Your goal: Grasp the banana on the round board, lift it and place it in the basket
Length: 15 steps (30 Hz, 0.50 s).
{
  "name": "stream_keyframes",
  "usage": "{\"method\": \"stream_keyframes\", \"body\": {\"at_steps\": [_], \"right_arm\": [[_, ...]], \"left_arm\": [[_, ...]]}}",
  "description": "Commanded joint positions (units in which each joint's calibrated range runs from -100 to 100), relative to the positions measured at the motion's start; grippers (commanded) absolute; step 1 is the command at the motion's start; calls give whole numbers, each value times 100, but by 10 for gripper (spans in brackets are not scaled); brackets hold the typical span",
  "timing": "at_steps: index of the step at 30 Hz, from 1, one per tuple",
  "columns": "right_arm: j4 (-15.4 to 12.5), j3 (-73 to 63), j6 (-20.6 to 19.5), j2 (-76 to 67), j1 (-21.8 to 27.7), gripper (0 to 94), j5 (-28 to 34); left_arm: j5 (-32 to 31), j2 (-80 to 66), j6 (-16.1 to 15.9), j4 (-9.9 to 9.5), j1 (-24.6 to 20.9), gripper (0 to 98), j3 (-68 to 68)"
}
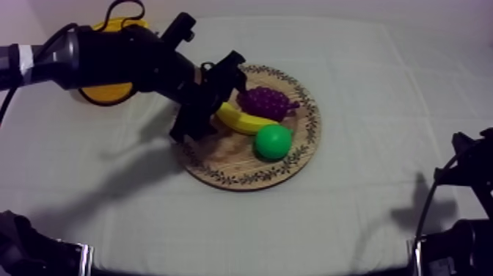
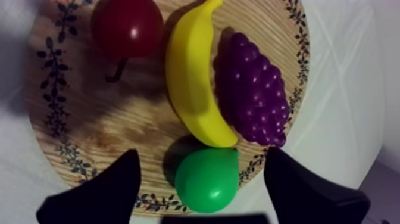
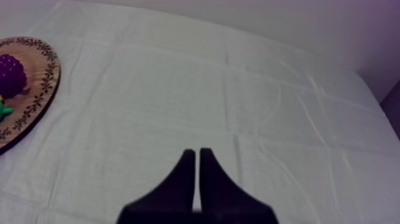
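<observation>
Now, from above, the left fingers (image 1: 196, 121) hang over the board (image 1: 242, 167), just beside the banana (image 1: 240, 120); the basket (image 1: 110, 94) sits behind the arm. From the left wrist, those fingers are wide apart, holding nothing. The banana lies between grapes (image 2: 253, 89) and a small red fruit (image 2: 127, 27), so pinch its middle only. From the right wrist, the right fingers (image 3: 195, 161) are together over bare desk (image 3: 268, 89).

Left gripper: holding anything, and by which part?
Nothing. The left gripper is open over the round wooden board, its black fingers clear of the yellow banana.
</observation>
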Motion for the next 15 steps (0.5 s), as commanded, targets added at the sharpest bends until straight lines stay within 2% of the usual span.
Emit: {"method": "stream_keyframes", "body": {"at_steps": [1, 15], "right_arm": [[-3, 5, 2, -1, 0, 4, -2], [-3, 5, -3, -1, 0, 4, -2]], "left_arm": [[14, 34, 8, 0, -1, 785, -13], [167, 627, -87, 69, -90, 763, -545]]}}
